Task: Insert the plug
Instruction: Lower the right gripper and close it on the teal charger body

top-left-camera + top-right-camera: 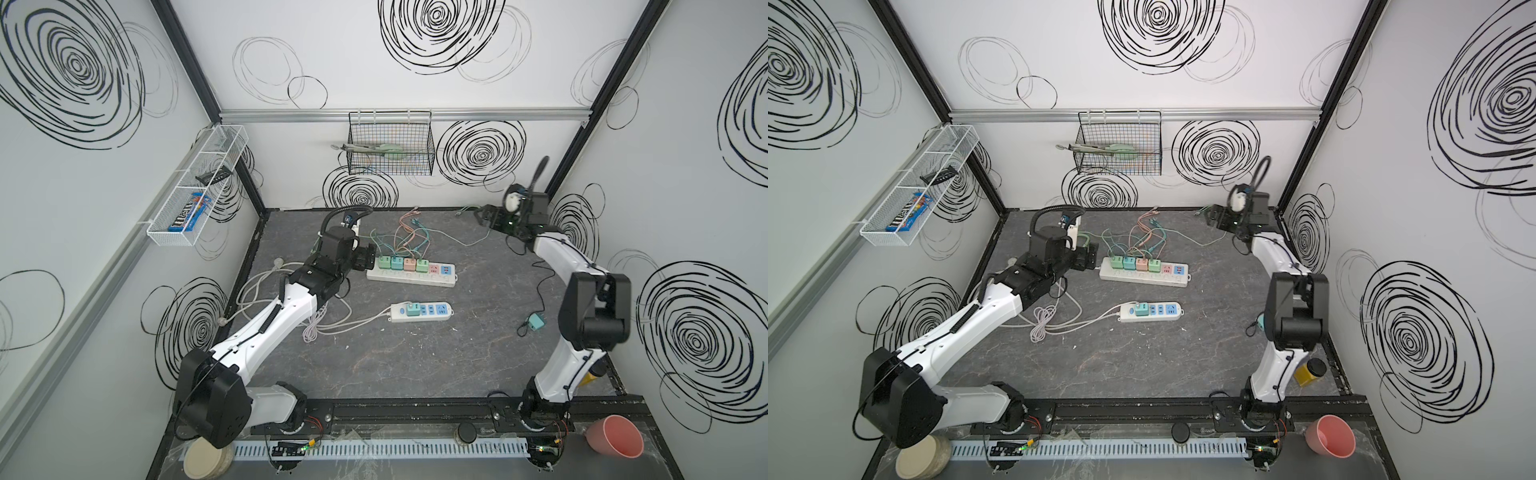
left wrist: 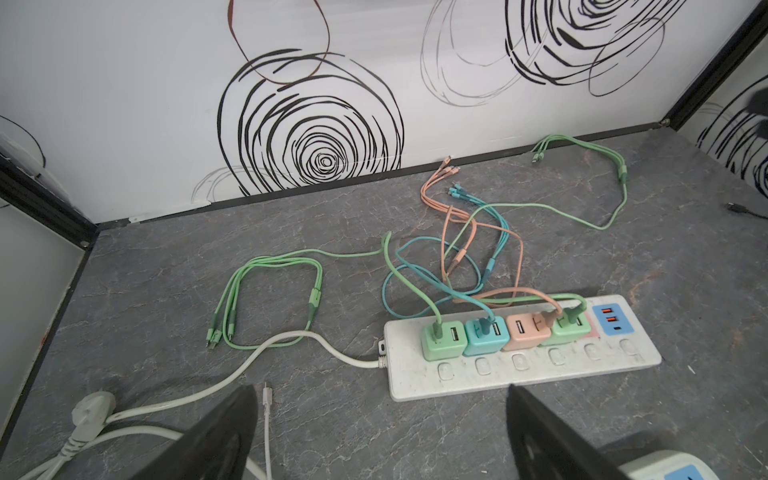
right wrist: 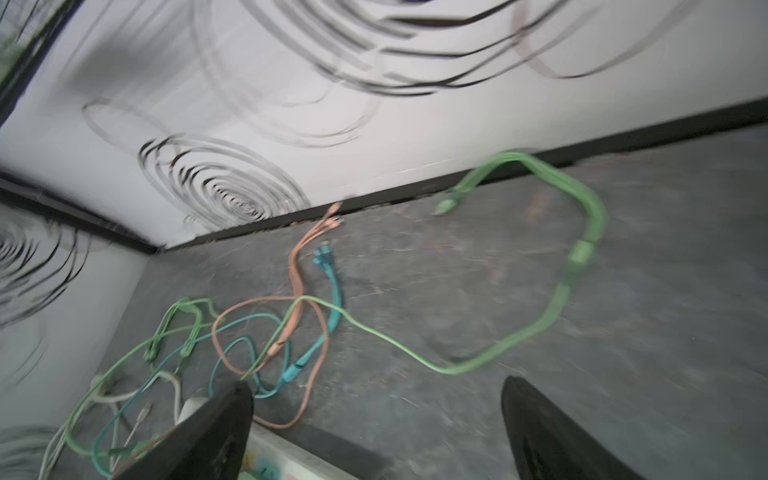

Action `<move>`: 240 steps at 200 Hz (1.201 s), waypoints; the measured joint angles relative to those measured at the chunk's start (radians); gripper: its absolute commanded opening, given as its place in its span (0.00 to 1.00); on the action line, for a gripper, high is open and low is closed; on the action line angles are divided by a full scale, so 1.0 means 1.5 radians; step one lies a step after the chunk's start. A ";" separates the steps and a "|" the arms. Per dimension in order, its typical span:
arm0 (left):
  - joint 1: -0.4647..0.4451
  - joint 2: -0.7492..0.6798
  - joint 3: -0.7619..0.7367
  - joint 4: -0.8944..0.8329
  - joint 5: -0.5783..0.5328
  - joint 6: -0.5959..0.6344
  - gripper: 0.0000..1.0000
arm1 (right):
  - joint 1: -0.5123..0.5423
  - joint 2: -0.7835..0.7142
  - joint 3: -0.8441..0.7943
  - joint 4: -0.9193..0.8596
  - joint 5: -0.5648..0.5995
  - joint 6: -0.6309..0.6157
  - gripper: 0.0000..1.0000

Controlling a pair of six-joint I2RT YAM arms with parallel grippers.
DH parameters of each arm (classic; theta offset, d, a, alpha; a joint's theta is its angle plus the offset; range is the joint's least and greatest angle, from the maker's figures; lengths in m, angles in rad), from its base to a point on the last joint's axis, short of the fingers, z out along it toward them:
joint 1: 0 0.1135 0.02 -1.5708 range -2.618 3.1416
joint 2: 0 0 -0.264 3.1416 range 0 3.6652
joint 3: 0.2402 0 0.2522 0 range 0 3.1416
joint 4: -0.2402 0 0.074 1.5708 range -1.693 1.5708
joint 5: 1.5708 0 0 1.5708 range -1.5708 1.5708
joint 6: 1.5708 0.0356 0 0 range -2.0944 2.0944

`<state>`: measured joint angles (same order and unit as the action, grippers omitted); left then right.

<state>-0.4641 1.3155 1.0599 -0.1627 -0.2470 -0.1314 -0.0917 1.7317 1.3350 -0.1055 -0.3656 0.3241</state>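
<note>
A long white power strip (image 1: 440,281) (image 2: 519,378) lies mid-table and carries green, teal, peach and green plug-in chargers (image 2: 442,340) with coloured cables. A shorter strip (image 1: 440,311) nearer the front carries one green charger (image 1: 412,308). A loose teal charger plug (image 1: 536,322) with a black lead lies on the table at the right. My left gripper (image 1: 370,257) (image 2: 380,415) hovers open by the long strip's left end, nothing between its fingers. My right gripper (image 1: 482,216) (image 3: 376,415) is raised at the back right, open and empty, above a green cable (image 3: 582,257); that view is blurred.
A black wire basket (image 1: 390,143) hangs on the back wall and a white wire shelf (image 1: 195,187) on the left wall. White mains cables (image 1: 316,328) coil by the left arm. A pink cup (image 1: 615,436) and a beige disc (image 1: 205,459) sit at the front edge.
</note>
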 measured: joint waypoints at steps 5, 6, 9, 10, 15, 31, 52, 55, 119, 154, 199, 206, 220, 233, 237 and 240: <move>-0.006 0.000 0.002 0.000 -0.004 0.000 0.96 | -0.025 -0.032 -0.026 -0.019 0.016 0.006 0.97; -0.008 0.000 0.002 0.000 -0.006 0.000 0.96 | -0.028 -0.035 -0.030 -0.023 0.018 0.006 0.97; -0.011 0.000 0.003 0.000 -0.007 0.000 0.96 | -0.042 -0.052 -0.046 -0.034 0.030 0.008 0.97; -0.013 0.000 0.004 0.001 -0.008 0.000 0.96 | -0.045 -0.057 -0.050 -0.036 0.031 0.010 0.97; -0.019 0.000 0.005 0.002 -0.012 -0.001 0.96 | -0.064 -0.082 -0.077 -0.055 0.045 0.014 0.97; -0.034 -0.001 0.005 0.009 -0.017 -0.002 0.96 | -0.122 -0.153 -0.166 -0.100 0.070 0.036 0.97; -0.038 -0.009 -0.007 0.026 -0.018 -0.004 0.96 | -0.199 -0.219 -0.279 -0.144 0.081 0.064 0.97; -0.038 -0.011 -0.010 0.027 -0.018 -0.005 0.96 | -0.208 -0.225 -0.291 -0.150 0.081 0.067 0.97; -0.032 -0.043 -0.059 0.045 -0.037 0.010 0.96 | -0.246 -0.258 -0.408 -0.201 0.101 0.110 1.00; -0.030 -0.043 -0.070 0.044 -0.049 0.018 0.96 | -0.215 -0.176 -0.406 -0.204 0.123 0.116 0.76; -0.027 -0.043 -0.070 0.045 -0.058 0.031 0.96 | -0.186 -0.146 -0.391 -0.181 0.141 0.125 0.46; -0.026 -0.043 -0.070 0.045 -0.057 0.033 0.96 | -0.184 -0.145 -0.391 -0.179 0.143 0.125 0.40; -0.023 -0.043 -0.070 0.045 -0.049 0.036 0.96 | -0.167 -0.147 -0.391 -0.180 0.142 0.121 0.34; -0.021 -0.042 -0.070 0.044 -0.023 0.041 0.96 | -0.137 -0.155 -0.391 -0.180 0.139 0.109 0.29; -0.021 -0.040 -0.069 0.044 -0.012 0.041 0.96 | -0.127 -0.158 -0.391 -0.180 0.136 0.105 0.27; -0.022 -0.039 -0.069 0.044 -0.003 0.041 0.96 | -0.117 -0.160 -0.391 -0.180 0.134 0.102 0.27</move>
<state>-0.4965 1.2568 0.9558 -0.0967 -0.2520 -0.0692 -0.2672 1.4910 0.7490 -0.3756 -0.1646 0.4778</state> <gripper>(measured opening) 0.962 0.302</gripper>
